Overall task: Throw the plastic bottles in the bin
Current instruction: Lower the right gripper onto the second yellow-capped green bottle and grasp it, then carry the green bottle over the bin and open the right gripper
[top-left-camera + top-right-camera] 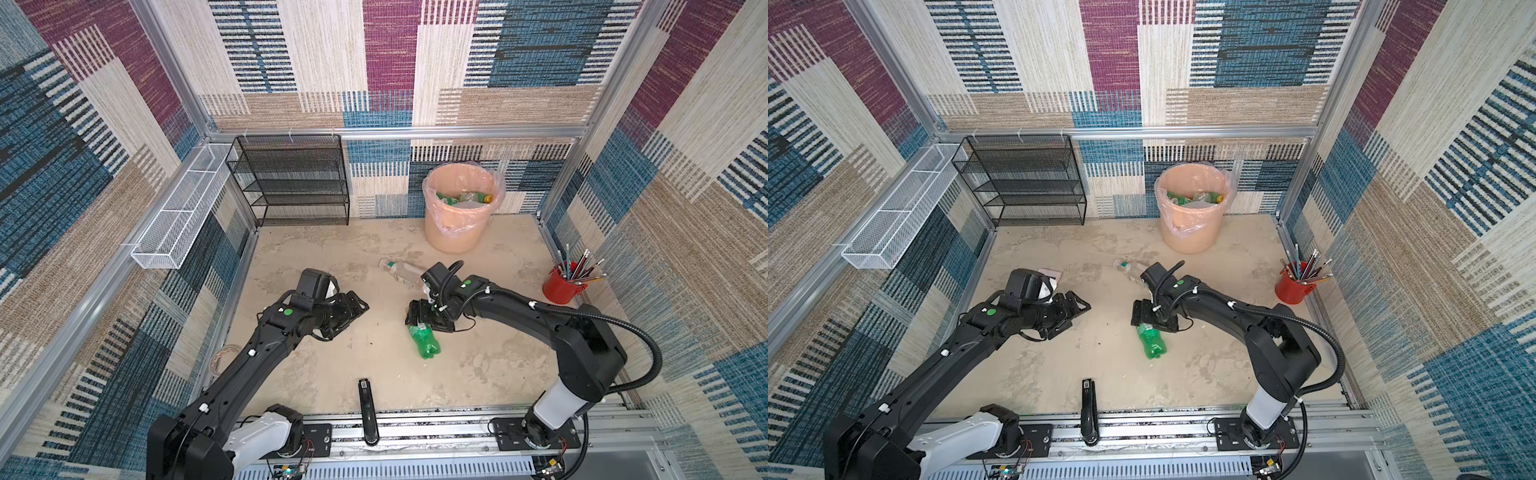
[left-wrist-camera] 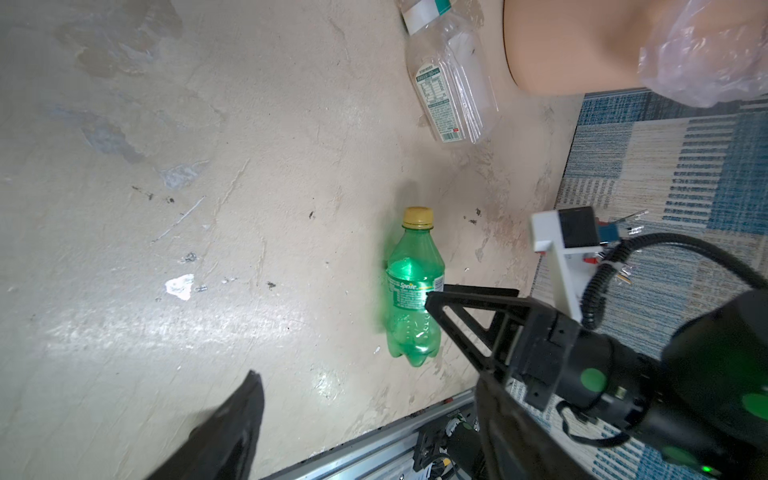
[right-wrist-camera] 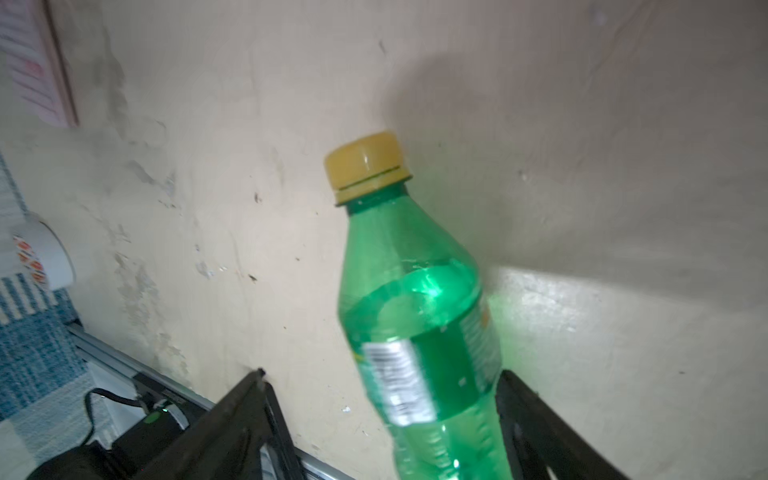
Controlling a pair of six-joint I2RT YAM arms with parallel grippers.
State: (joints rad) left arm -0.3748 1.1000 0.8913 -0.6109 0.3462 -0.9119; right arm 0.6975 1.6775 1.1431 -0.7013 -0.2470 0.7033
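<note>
A green plastic bottle (image 1: 424, 343) (image 1: 1152, 343) (image 2: 413, 299) (image 3: 415, 311) with a yellow cap lies on its side on the beige floor. My right gripper (image 1: 428, 320) (image 1: 1154, 318) (image 3: 382, 374) is down over its upper half, open. The bottle lies between the jaws, one finger close against it and the other well apart. A clear plastic bottle (image 1: 401, 272) (image 1: 1128, 268) (image 2: 451, 83) lies just beyond it. The peach bin (image 1: 457, 232) (image 1: 1190, 232) at the back holds several bottles. My left gripper (image 1: 353, 318) (image 1: 1073, 318) (image 2: 368, 378) hovers open and empty to the left.
A black stapler (image 1: 368, 415) lies at the front edge. A red pencil cup (image 1: 561, 286) stands by the right wall. A black mesh shelf (image 1: 291, 183) and a white wire basket (image 1: 178, 216) line the back left. My left arm half hides a pink calculator (image 1: 1050, 274).
</note>
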